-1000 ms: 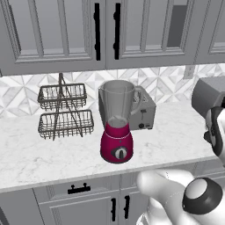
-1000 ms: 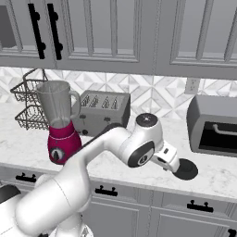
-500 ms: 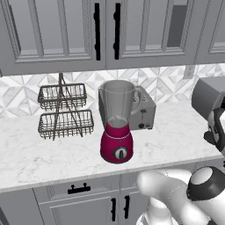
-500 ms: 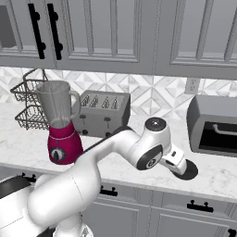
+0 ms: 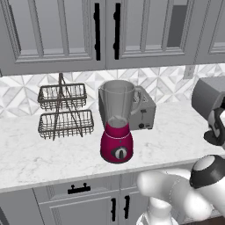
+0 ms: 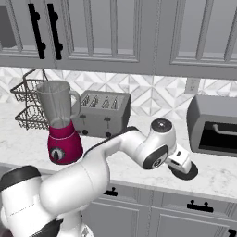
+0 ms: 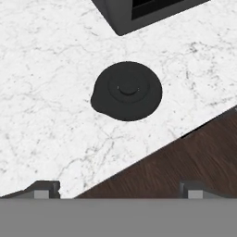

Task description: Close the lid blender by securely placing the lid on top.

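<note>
Lid lying flat on the marble counter, below the hand

The dark round lid (image 7: pixel 127 90) is sitting on the white marble counter (image 7: pixel 51 83) near its front edge, with wooden floor (image 7: pixel 185 157) showing beyond. A dark appliance (image 7: pixel 139 11) is standing just past it. The two fingertips (image 7: pixel 44 190) are standing wide apart, holding nothing.

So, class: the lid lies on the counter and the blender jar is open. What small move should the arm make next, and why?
Probably move the open gripper forward and down to the lid. In the hand view the lid lies flat on the counter near its front edge, ahead of the fingertips and untouched, while the blender stands open far off.
</note>
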